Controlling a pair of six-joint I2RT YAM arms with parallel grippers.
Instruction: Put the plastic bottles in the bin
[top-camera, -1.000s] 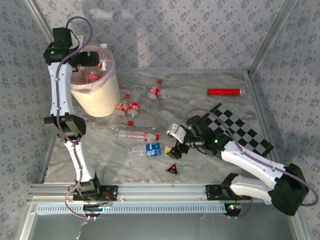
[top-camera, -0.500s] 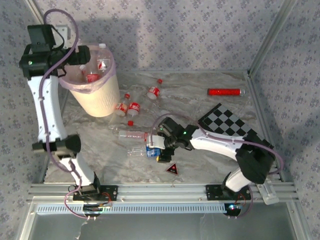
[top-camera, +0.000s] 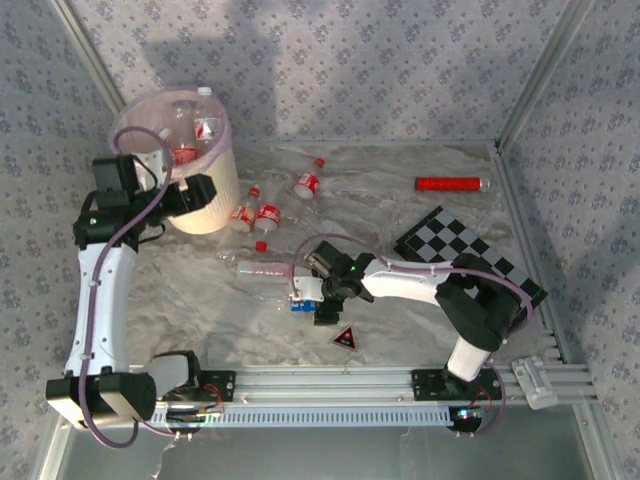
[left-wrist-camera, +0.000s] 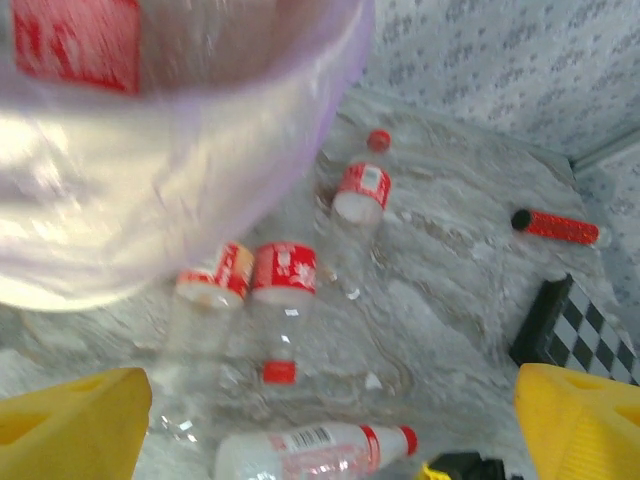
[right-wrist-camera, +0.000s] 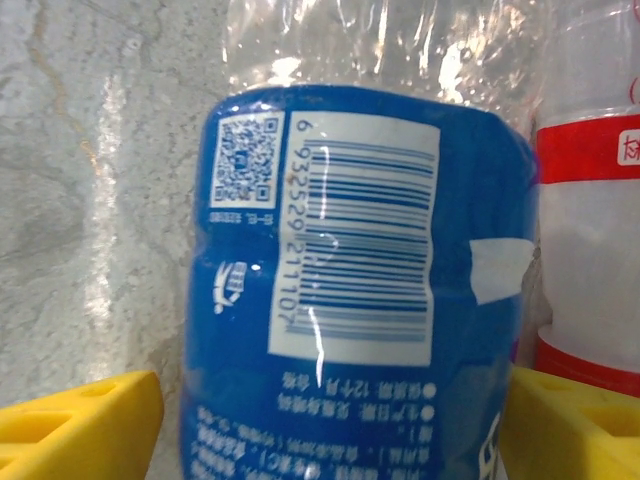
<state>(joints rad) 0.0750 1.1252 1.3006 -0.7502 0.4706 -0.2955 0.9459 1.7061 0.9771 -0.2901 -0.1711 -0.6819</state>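
Note:
The bin (top-camera: 205, 205) stands at the back left with several plastic bottles (top-camera: 185, 140) inside its pink liner. My left gripper (top-camera: 195, 193) hangs open and empty in front of the bin wall (left-wrist-camera: 150, 200). Below it, red-label bottles (left-wrist-camera: 285, 290) lie on the table, and another bottle (left-wrist-camera: 320, 450) lies in front of them. My right gripper (top-camera: 315, 300) is low over a blue-label bottle (top-camera: 303, 299). That bottle (right-wrist-camera: 360, 270) lies between its open fingers (right-wrist-camera: 80, 425), with a thin gap at the left finger.
A red-label bottle (top-camera: 270, 268) lies just behind the blue one. More bottles (top-camera: 255, 215) (top-camera: 308, 184) sit near the bin's base. A dark triangle (top-camera: 345, 337) lies near the front, a checkerboard (top-camera: 470, 250) to the right and a red tube (top-camera: 452, 184) at the back right.
My left gripper moved level from the bin's rim to beside its front wall. My right gripper slid left and settled around the blue-label bottle.

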